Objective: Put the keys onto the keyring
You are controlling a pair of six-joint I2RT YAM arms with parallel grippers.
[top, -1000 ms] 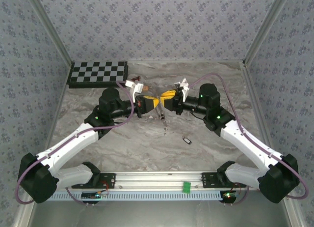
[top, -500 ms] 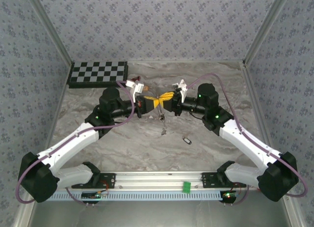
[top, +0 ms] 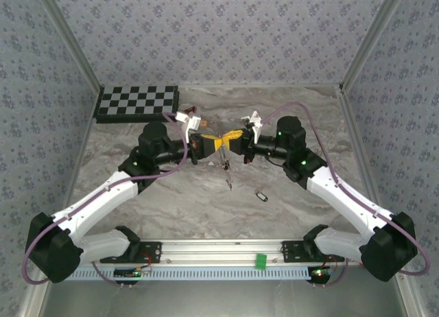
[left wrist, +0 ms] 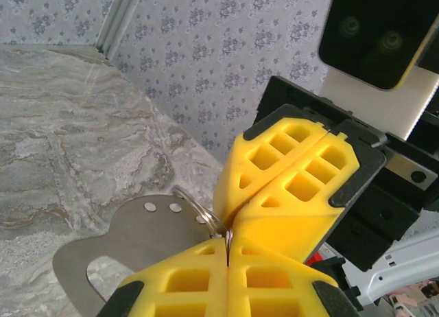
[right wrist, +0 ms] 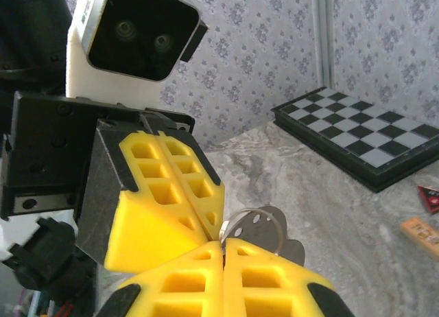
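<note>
Both clenched tip to tip: our left tool (left wrist: pixel 226 262) grips the keyring (left wrist: pixel 199 210), right tool (right wrist: pixel 223 262) pinches beside it; one key (top: pixel 260 195) on the worktop (top: pixel 171 200), we judge, awaits threading.

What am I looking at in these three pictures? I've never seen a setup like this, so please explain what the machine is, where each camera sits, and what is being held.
These are two robot arms bolted at the near edge of a marble-patterned table. The wide picture comes from a camera above and behind them. The other two come from a camera on each wrist, looking along that arm's own yellow fingers. The left gripper and right gripper are both shut and meet tip to tip above the table. The left one pinches a wire keyring carrying a flat metal tag. Exactly what the right one pinches is hidden. On the table lie a chessboard and a small loose key.
</note>
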